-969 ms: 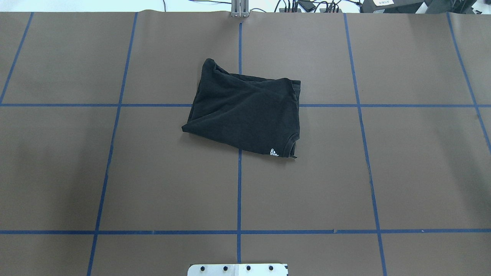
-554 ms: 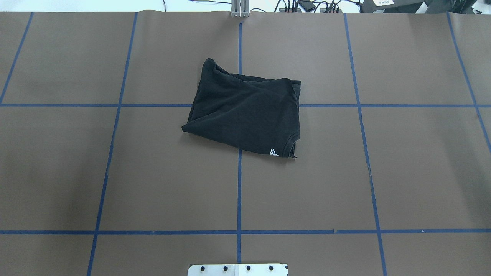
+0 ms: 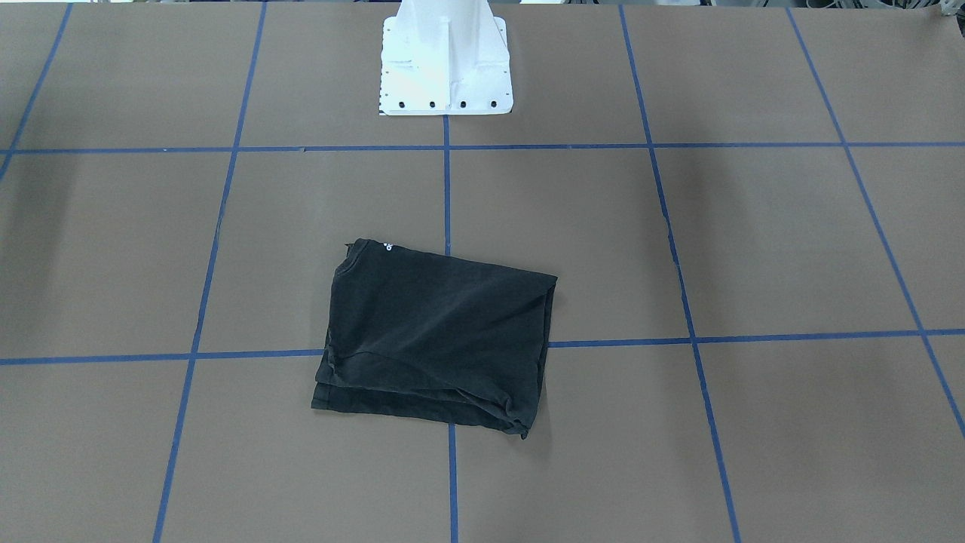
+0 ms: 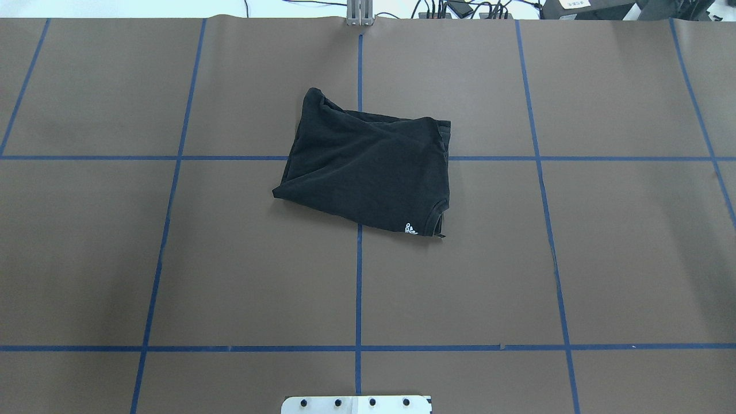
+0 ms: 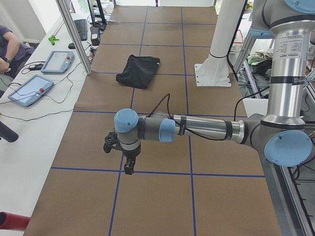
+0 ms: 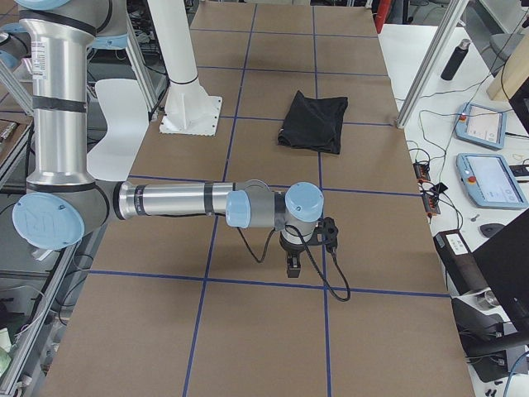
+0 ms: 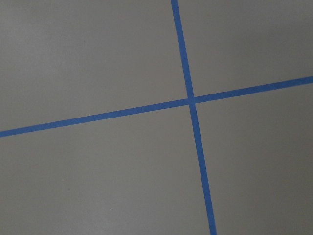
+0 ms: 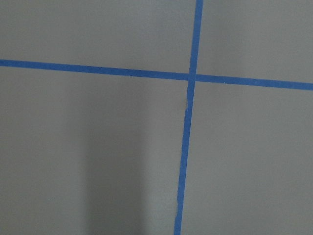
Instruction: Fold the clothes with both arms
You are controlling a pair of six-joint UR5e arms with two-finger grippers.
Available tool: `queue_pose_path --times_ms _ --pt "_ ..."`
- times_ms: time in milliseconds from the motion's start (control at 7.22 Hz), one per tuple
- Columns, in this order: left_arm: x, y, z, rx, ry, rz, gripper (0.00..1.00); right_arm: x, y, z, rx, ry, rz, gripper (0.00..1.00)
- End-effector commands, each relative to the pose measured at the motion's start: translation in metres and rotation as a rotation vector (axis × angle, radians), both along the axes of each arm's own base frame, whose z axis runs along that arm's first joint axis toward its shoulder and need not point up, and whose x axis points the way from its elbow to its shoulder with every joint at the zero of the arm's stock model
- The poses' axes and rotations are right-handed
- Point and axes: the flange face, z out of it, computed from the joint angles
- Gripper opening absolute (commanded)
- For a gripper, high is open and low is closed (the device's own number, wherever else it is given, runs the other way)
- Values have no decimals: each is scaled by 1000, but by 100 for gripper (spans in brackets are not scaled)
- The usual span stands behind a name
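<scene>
T-shirt [image 4: 368, 169] lies folded in a rough rectangle mid-worktop [image 4: 604, 259], across a blue tape [image 4: 358, 287] crossing. Plain side up, small white logo at one corner. Left tool [image 5: 127, 164] and right tool [image 6: 293, 265] hang over bare worktop, well apart from the shirt. No cloth in either; how far open, cannot tell.

small white logo [image 4: 409, 229] on black T-shirt [image 4: 368, 167], no legible text

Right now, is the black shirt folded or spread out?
Folded: the black short-sleeved T-shirt is a compact rectangle, layers stacked at its edge.
</scene>
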Motion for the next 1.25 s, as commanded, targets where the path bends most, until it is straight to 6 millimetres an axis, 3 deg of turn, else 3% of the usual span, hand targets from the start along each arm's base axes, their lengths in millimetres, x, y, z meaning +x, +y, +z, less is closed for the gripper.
queue_pose_path --times_ms 0,138,277,554,831,1108 --pt "-3 1 -2 4 5 -6 100 9 10 9 -14 6 16 100" --pt "-3 0 -4 7 5 -6 100 23 1 -6 16 4 48 100" --pt "-3 -1 -7 8 5 -10 100 36 8 -16 18 -1 77 100" --pt "-3 -1 -13 18 4 -13 100 39 20 -57 -53 -2 85 100" --pt "-3 -1 -14 18 4 -14 100 40 23 -39 -87 6 83 100" --pt "-2 -1 -14 16 4 -15 100 40 23 -39 -90 9 85 100"
